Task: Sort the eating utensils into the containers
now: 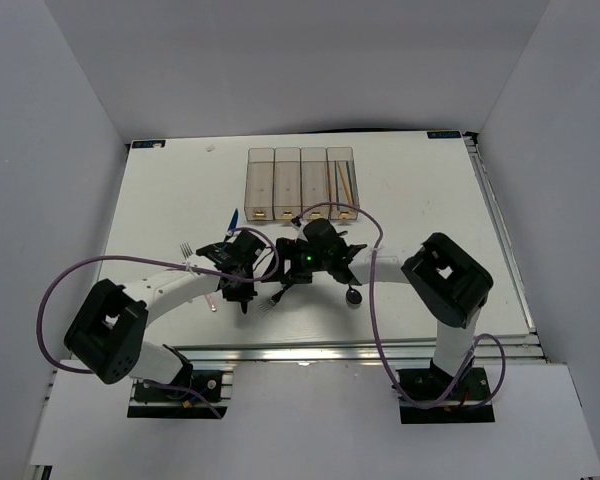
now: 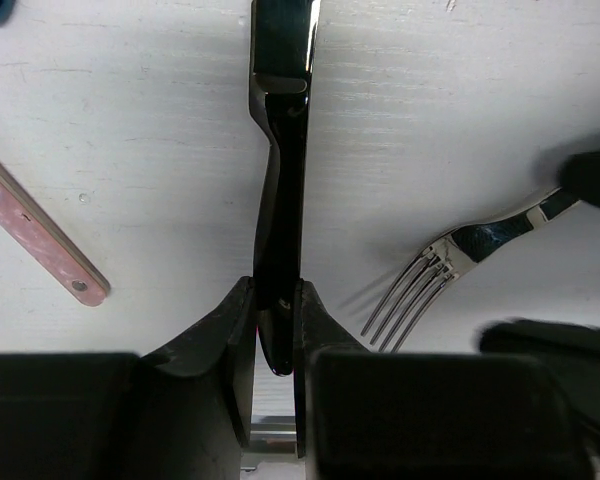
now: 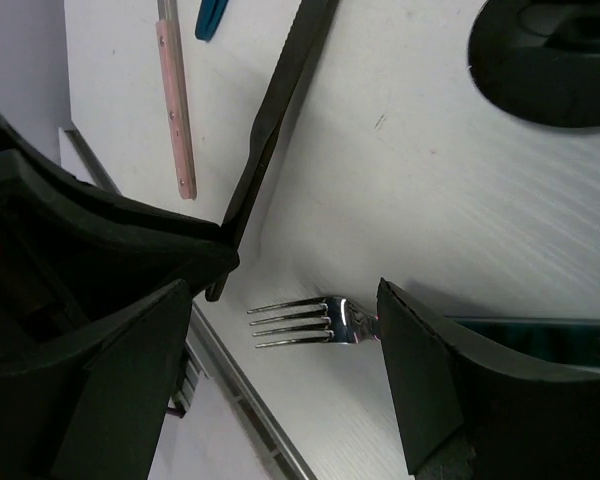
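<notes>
Left gripper (image 2: 275, 300) clamped on black knife (image 2: 280, 170), right gripper (image 3: 282, 298) apart over fork (image 3: 325, 318)

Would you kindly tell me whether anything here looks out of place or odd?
Nothing looks spilled or broken. The only oddity is crowding: the left tool is shut on the black knife while the open right tool straddles a fork beside it.

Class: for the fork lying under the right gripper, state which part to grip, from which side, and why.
Grip the fork at its narrow neck behind the tines, from straight above, fingers closing across its width: it lies flat. The open right gripper would likely need turning.
</notes>
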`<state>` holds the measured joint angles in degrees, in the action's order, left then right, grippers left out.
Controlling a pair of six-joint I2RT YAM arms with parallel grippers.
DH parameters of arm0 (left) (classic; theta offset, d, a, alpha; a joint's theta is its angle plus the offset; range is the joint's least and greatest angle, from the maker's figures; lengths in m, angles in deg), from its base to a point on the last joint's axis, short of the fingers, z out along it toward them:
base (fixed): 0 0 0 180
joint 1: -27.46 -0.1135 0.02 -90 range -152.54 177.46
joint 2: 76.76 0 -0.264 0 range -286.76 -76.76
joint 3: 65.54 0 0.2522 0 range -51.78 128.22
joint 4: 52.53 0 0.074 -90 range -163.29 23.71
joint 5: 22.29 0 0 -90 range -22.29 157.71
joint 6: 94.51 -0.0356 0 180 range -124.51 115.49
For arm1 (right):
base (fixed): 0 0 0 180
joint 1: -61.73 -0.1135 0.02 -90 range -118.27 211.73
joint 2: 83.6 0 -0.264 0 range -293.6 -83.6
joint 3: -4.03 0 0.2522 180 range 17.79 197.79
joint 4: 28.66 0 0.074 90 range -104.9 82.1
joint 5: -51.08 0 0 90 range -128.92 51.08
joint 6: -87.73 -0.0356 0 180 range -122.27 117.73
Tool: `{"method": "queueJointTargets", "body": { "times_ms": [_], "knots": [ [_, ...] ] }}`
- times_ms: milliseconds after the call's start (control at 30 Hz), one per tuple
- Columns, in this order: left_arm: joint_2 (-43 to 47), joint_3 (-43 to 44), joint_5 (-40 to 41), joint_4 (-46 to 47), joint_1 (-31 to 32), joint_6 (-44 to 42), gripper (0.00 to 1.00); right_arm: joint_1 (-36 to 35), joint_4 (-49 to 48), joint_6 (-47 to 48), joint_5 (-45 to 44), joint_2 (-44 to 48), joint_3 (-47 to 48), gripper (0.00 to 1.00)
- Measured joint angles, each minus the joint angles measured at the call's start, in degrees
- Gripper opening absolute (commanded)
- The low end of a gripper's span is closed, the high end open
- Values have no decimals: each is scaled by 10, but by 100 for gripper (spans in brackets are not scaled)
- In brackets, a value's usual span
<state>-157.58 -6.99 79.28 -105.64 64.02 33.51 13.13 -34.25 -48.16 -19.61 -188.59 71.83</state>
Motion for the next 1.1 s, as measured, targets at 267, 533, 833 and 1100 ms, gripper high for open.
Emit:
{"method": "queueJointTargets", "body": {
  "times_ms": [267, 533, 833, 1100],
  "knots": [
    [11, 4, 0, -1, 2, 4, 0, -20, -5, -62, 21, -64, 42, 77],
    [21, 9, 2, -12, 6, 6, 0, -29, -31, -112, 32, -87, 52, 76],
    [28, 10, -5, -10, 21, 15, 0, -32, -75, -166, 34, -138, 92, 66],
    [31, 9, -14, 11, 27, 20, 0, -44, -109, -196, 42, -167, 96, 20]
  ]
}}
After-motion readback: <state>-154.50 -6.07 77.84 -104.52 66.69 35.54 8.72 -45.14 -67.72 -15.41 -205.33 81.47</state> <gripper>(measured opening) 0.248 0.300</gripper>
